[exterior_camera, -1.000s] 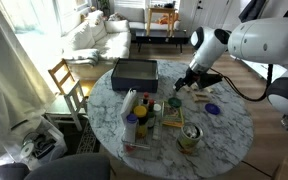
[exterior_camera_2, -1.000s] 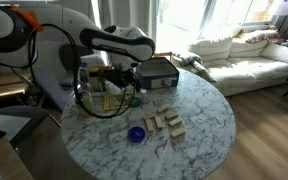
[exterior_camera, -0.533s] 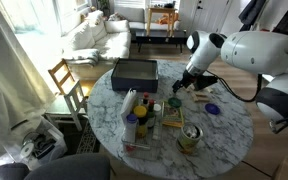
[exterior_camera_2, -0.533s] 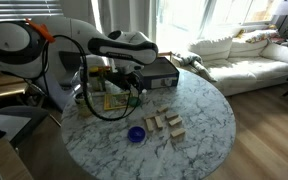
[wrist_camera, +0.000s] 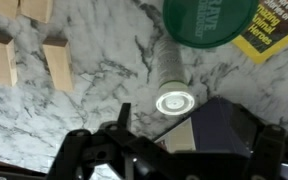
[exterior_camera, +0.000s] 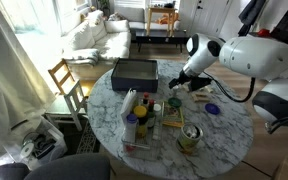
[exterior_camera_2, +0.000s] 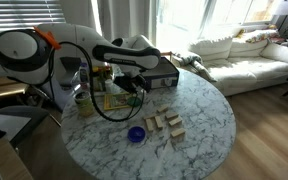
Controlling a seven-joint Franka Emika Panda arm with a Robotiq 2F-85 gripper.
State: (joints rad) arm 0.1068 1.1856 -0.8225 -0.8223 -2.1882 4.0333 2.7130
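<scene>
My gripper (exterior_camera: 179, 90) hangs low over the middle of the round marble table (exterior_camera: 224, 135), and it also shows in an exterior view (exterior_camera_2: 134, 88). In the wrist view the gripper (wrist_camera: 179, 160) has its fingers wide apart and open. A dark carton with a beige label (wrist_camera: 219, 130) shows past them; they do not touch it. Just beyond stands a small white cylinder (wrist_camera: 171, 85), then a green round lid (wrist_camera: 209, 20) and a yellow book (wrist_camera: 279, 30). Wooden blocks (wrist_camera: 56, 65) lie to the left.
A black box (exterior_camera: 134, 72) sits at the table's far side. Bottles (exterior_camera: 134, 110) and a green can (exterior_camera: 190, 137) stand near the front. A blue bowl (exterior_camera_2: 136, 133) and wooden blocks (exterior_camera_2: 164, 123) lie nearby. A wooden chair (exterior_camera: 66, 80) stands beside the table.
The arm has swung lower and further over the table's middle. The gripper has come down toward the small items there. The things on the table have not moved.
</scene>
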